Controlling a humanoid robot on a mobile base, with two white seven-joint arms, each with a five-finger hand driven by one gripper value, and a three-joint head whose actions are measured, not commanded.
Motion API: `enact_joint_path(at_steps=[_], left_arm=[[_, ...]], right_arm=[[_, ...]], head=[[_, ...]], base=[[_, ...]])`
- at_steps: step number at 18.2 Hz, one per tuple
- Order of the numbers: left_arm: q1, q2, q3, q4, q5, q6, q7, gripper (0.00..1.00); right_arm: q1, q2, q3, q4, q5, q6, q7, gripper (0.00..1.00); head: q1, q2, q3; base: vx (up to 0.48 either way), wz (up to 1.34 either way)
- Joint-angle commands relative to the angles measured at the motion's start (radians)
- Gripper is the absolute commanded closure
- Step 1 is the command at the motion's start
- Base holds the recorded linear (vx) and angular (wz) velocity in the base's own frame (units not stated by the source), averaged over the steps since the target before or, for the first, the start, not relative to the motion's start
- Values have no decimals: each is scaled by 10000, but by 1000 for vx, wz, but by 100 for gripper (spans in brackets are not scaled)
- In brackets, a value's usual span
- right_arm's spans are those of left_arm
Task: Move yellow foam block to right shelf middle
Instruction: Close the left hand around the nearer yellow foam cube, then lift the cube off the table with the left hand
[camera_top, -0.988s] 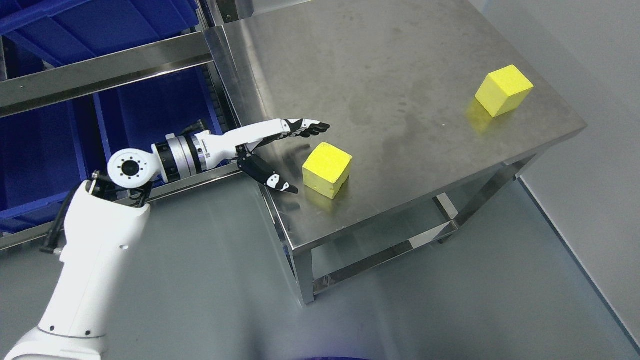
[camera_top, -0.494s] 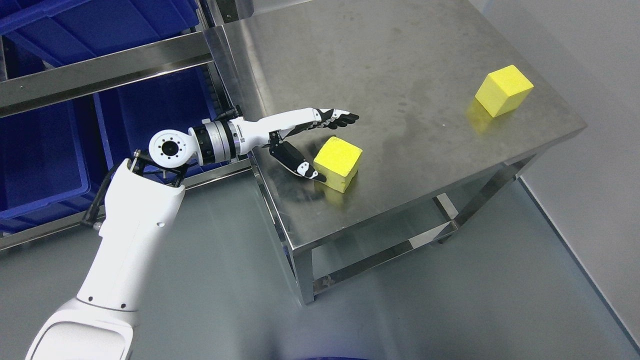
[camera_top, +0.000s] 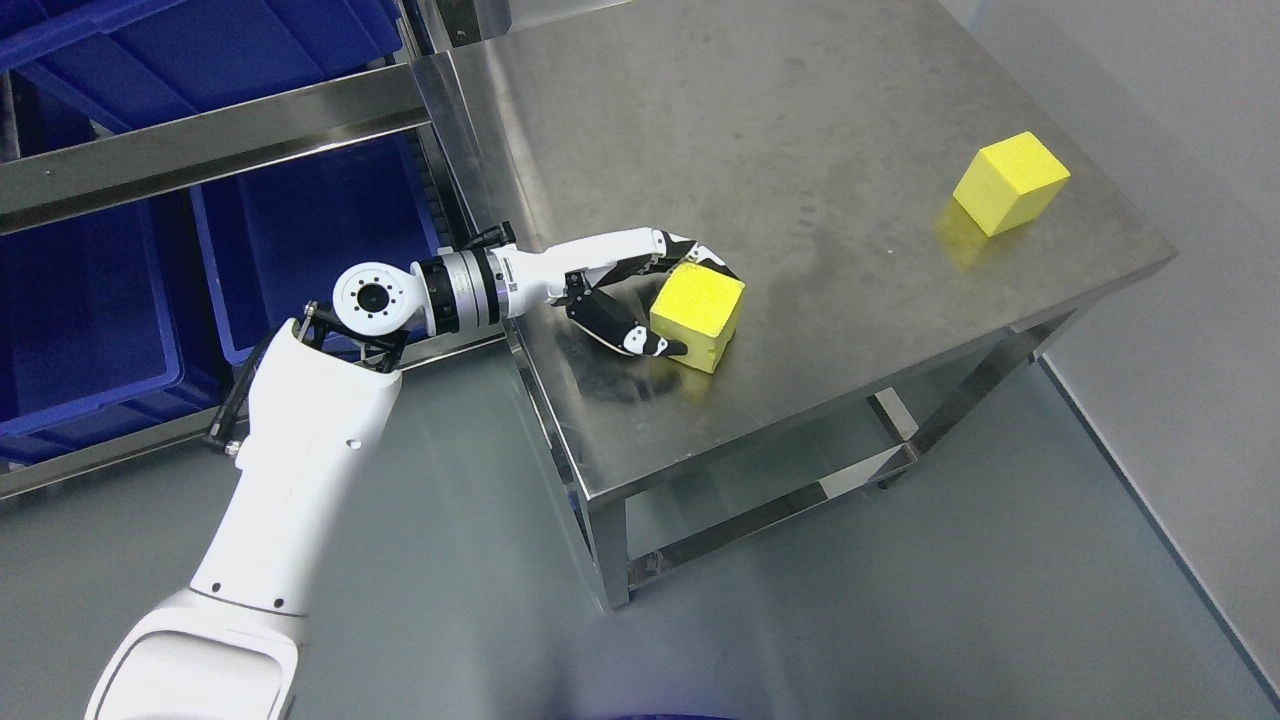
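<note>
near the frame's centre, on a brushed, smudged steel table (camera_top: 800, 120), sits the yellow foam block (camera_top: 698, 315), a matte cube with soft edges. left robot hand (camera_top: 660, 300) closes around it: fingers (camera_top: 700, 255) curled over the far top edge, thumb against the near left face. half a second earlier the fingers were straight, beside the block. second yellow cube (camera_top: 1010, 182) at upper right; blue bins (camera_top: 90, 290) at left.
</note>
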Motion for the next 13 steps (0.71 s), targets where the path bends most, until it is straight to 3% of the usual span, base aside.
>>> enact_joint_path(at_steps=[1, 3, 6, 10, 13], left_arm=[[2, -746, 1816, 417, 1228, -19, 60, 69], [-14, -746, 2707, 50, 2007, -19, 487, 68], [17, -746, 3351, -426, 4583, -339, 3270, 66], [245, -746, 3630, -595, 5187, -2608, 6067, 65], [812, -746, 3692, -1667, 5187, -2642, 8169, 66]], right_arm=[[230, -175, -123, -174, 31, -9, -5, 0], [246, -175, -123, -174, 31, -9, -5, 0], [230, -175, -123, -174, 31, -9, -5, 0], [230, -175, -123, -174, 31, -9, -5, 0], [230, -175, -123, -174, 31, -9, -5, 0]], head=[[0, 0, 0], [0, 0, 0], [0, 0, 0], [0, 0, 0], [0, 0, 0]], base=[[0, 0], [0, 0], [-1, -14], [0, 0], [0, 0]])
